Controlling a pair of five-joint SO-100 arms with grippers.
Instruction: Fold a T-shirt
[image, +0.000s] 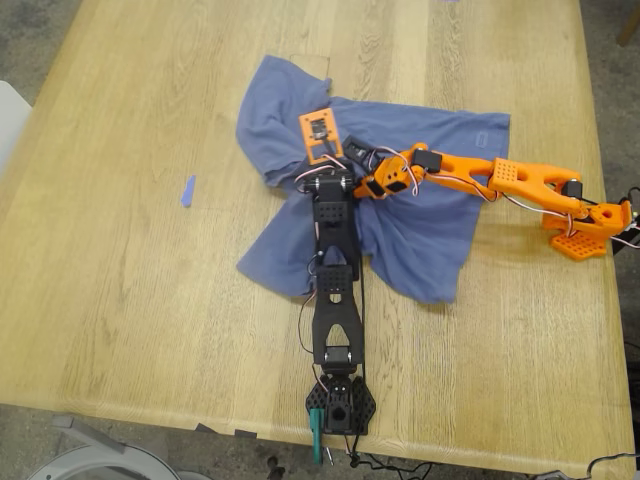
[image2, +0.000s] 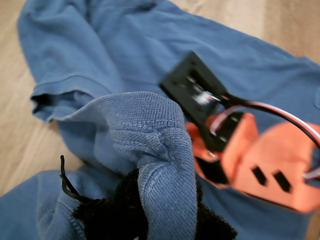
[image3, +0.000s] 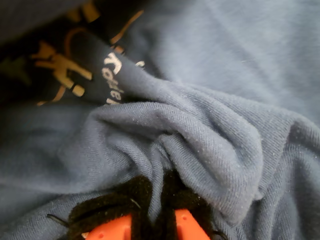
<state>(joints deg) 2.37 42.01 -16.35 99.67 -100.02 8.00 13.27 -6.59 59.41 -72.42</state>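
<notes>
- Two arms meet over the T-shirt (image: 420, 235), crumpled mid-table.
- My first gripper (image2: 150, 210), on the black arm, pinches a ribbed fold.
- My second gripper (image3: 150, 220), orange, is clamped on bunched cloth.

Light wooden table (image: 130, 300) fills the exterior view, grain running lengthwise. A small blue scrap (image: 188, 191) lies on it at nine o'clock. Grey floor (image: 30, 40) shows at eleven o'clock, a white object (image: 10, 115) at ten, and cables (image: 390, 465) trail at six o'clock.
</notes>
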